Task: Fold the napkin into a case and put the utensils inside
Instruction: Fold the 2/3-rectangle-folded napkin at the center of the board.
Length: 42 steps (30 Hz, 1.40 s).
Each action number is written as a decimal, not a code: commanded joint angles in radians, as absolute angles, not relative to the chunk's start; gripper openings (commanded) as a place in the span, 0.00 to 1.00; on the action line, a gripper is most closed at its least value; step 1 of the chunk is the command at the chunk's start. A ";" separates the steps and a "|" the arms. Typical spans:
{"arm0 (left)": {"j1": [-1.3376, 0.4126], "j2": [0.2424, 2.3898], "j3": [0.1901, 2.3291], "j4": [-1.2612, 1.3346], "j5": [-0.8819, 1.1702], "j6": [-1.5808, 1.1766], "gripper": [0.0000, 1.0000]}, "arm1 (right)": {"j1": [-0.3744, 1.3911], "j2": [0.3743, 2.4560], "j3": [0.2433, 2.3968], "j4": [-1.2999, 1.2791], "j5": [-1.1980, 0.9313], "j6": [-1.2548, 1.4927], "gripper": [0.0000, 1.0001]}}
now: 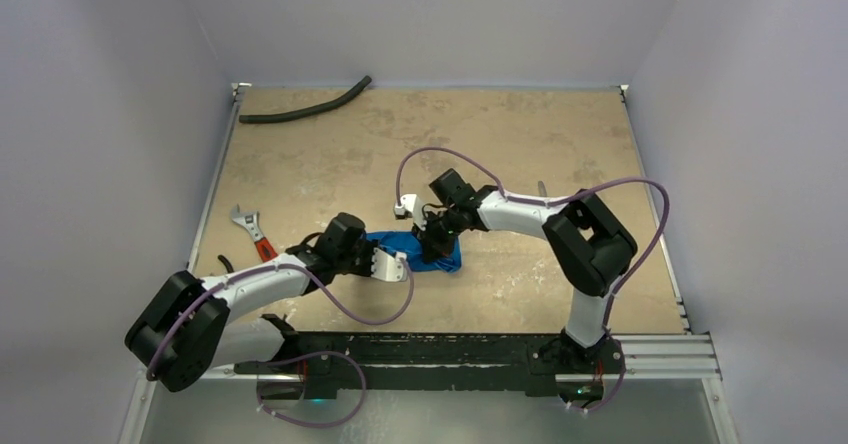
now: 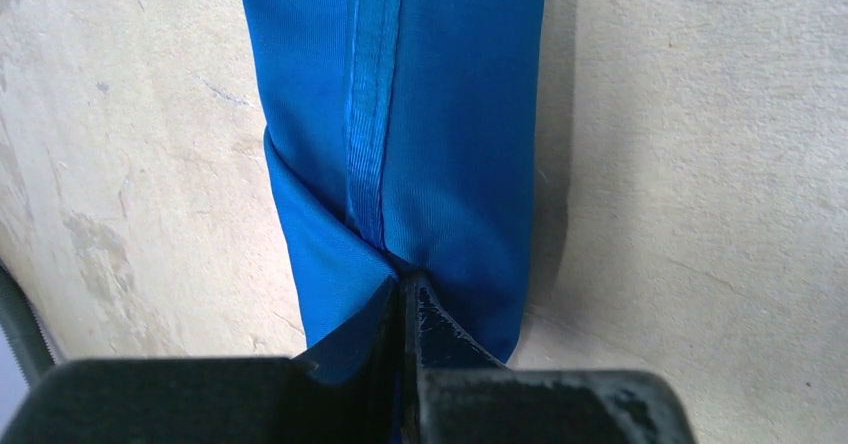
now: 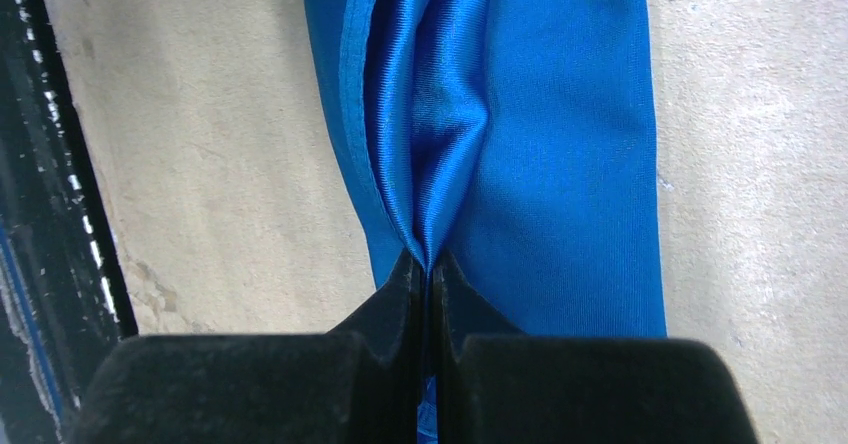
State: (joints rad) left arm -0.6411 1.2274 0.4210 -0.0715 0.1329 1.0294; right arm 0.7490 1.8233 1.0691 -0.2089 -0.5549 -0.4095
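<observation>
The napkin [image 1: 443, 257] lies as a narrow folded strip on the table [image 1: 520, 134], between both arms. The left claw [image 2: 405, 286] is clamped tight on one end; the right claw [image 3: 430, 264] pinches a raised fold at the other

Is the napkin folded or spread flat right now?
Folded: the napkin is a narrow layered strip on the table, with the left gripper and right gripper each shut on it.

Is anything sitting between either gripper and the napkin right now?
Nothing visible. The left gripper and the right gripper are each shut directly on a pinch of the napkin, at opposite ends. The wrench lies apart, off to the left.
</observation>
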 commanded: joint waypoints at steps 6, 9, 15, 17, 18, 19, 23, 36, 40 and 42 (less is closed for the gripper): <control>-0.609 1.143 0.477 -0.230 0.233 0.993 0.12 | 0.730 1.981 1.274 -0.461 -0.750 -0.519 0.00; -0.604 1.126 0.489 -0.250 0.258 1.002 0.28 | 0.730 2.013 1.293 -0.481 -0.756 -0.525 0.00; -0.584 1.108 0.542 -0.306 0.301 0.999 0.40 | 0.733 2.021 1.293 -0.476 -0.762 -0.518 0.00; -0.584 1.102 0.561 -0.323 0.322 0.994 0.40 | 0.737 2.026 1.292 -0.474 -0.765 -0.518 0.00; -0.584 1.099 0.569 -0.323 0.328 0.991 0.41 | 0.740 2.028 1.292 -0.473 -0.764 -0.518 0.00; -0.584 1.100 0.574 -0.313 0.330 0.981 0.41 | 0.745 2.031 1.290 -0.472 -0.764 -0.517 0.00; -0.584 1.124 0.591 -0.244 0.322 0.942 0.21 | 0.751 2.037 1.278 -0.462 -0.770 -0.514 0.00; -0.587 1.335 0.600 -0.022 0.368 0.959 0.12 | 0.763 2.026 1.278 -0.440 -0.827 -0.501 0.00; -0.596 1.357 0.590 0.042 0.374 0.947 0.12 | 0.764 2.030 1.279 -0.441 -0.831 -0.502 0.00; -0.607 1.369 0.580 0.048 0.385 0.949 0.12 | 0.764 2.031 1.282 -0.437 -0.824 -0.494 0.00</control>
State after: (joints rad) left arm -0.5926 1.3510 0.5648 -0.0456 0.3336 0.9604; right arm 0.7540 2.0106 1.2816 -0.4206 -0.8051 -0.4873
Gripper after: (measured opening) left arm 0.120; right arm 0.023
